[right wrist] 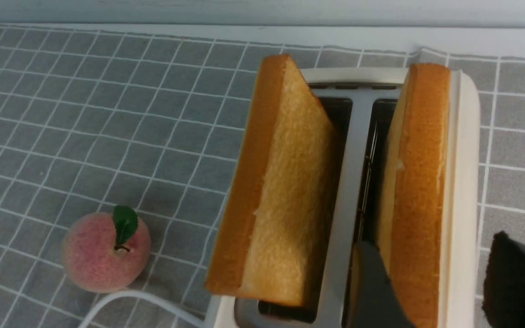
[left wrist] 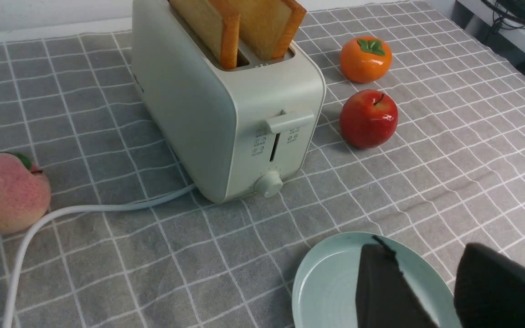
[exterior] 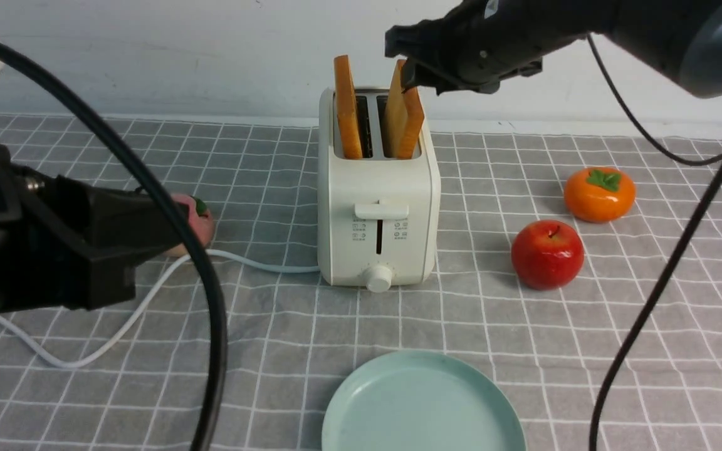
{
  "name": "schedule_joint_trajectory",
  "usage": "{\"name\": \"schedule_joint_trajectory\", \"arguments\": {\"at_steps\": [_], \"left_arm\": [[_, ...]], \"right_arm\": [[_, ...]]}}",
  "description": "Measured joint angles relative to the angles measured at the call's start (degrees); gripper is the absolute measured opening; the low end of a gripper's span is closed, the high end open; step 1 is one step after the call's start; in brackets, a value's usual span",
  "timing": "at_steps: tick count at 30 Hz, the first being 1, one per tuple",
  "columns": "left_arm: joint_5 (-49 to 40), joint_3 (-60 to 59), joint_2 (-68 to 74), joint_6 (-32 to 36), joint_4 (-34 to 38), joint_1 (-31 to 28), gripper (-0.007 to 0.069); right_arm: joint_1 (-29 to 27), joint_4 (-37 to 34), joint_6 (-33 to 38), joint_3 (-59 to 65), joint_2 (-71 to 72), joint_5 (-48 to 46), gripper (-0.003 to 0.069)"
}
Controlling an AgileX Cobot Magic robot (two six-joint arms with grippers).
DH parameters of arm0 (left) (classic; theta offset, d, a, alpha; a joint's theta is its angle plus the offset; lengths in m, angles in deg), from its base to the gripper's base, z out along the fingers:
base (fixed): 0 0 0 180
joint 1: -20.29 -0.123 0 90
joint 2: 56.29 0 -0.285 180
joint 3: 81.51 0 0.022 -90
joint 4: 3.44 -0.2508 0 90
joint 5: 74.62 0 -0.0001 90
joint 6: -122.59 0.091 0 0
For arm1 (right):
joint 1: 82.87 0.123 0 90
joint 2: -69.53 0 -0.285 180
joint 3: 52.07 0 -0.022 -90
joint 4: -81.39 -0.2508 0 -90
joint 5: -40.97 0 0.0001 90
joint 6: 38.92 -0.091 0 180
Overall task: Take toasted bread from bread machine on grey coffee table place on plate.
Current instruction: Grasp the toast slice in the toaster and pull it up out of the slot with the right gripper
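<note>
Toast unloading: both slices in the toaster, none plated.

Left end effector [left wrist: 419,282]: fingers apart, holding nothing. Left slice [exterior: 348,108] stands in its slot of the toaster [exterior: 378,207], tilted outward; right slice [exterior: 403,111] leans the other way in the second slot. Plate [exterior: 423,404], nearer on the counter [exterior: 261,363], holds no toast in the part seen. Right end effector [right wrist: 435,282]: fingers apart, one either side of the right slice, no grip evident. Judged at the approach stage; gripping, lifting and plating remain for both slices.
</note>
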State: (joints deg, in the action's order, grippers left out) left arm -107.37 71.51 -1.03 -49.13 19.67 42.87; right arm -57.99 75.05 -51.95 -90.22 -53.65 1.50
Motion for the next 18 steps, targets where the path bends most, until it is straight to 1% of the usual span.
{"name": "schedule_joint_trajectory", "arguments": {"at_steps": [1,4,8,10,15,17,18], "left_arm": [[-0.1,0.0,0.0,0.0,0.0,0.0,0.0238],[-0.1,0.0,0.0,0.0,0.0,0.0,0.0239],[-0.2,0.0,0.0,0.0,0.0,0.0,0.0238],[-0.2,0.0,0.0,0.0,0.0,0.0,0.0238],[-0.2,0.0,0.0,0.0,0.3,0.0,0.0238],[-0.2,0.0,0.0,0.0,0.9,0.0,0.0238],[-0.4,0.0,0.0,0.0,1.5,0.0,0.0238]], "right_arm": [[0.0,0.0,0.0,-0.1,-1.1,1.4,0.0372],[0.0,-0.1,-0.1,-0.1,-2.1,2.7,0.0376],[0.0,-0.1,-0.1,-0.1,-4.3,4.2,0.0357],[0.0,-0.6,-0.1,-0.1,-4.9,4.2,0.0325],[-0.5,-1.2,-0.1,-0.1,-5.1,4.2,0.0174],[-1.2,-1.7,-0.1,-0.1,-4.7,4.1,0.0129],[-1.6,-2.1,-0.1,-0.1,-4.1,4.0,0.0118]]}}
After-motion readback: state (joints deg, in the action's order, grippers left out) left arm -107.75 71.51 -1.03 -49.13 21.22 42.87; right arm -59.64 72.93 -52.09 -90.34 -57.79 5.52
